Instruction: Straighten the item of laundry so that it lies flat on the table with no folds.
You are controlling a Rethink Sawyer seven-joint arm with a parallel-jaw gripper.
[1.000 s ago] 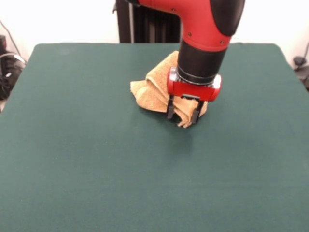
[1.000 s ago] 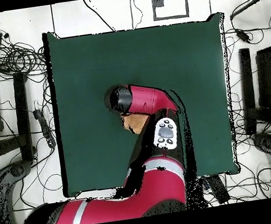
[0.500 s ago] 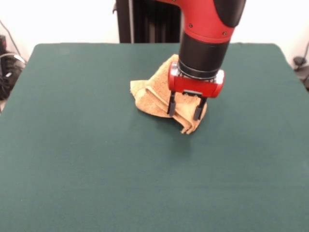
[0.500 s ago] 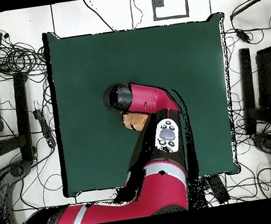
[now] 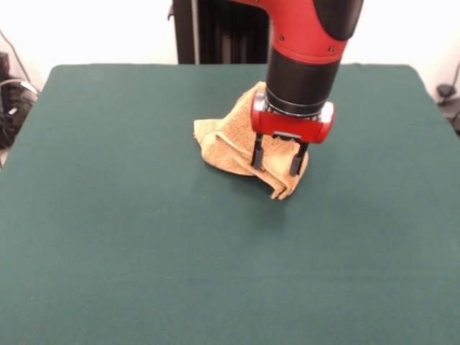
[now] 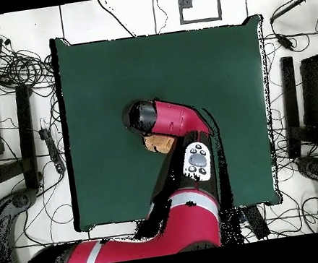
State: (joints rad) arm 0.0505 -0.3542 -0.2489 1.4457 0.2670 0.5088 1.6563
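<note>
The orange-tan towel (image 5: 230,140) lies crumpled in a bunched heap on the dark green table (image 5: 144,251), a little beyond the table's middle. One folded corner points toward the near side. My gripper (image 5: 277,159) hangs straight down over the towel's right part, just above it, open, with nothing between its fingers. In the overhead view the arm covers the gripper. Only a small patch of towel (image 6: 162,144) shows beside the arm on the table (image 6: 110,71).
The black pedestal (image 5: 215,32) stands behind the table's far edge. Cables and equipment (image 6: 6,64) lie on the floor around the table on both sides.
My gripper has risen from down on the towel to just above it and stayed open. The towel's near corner has slumped slightly toward the front.
</note>
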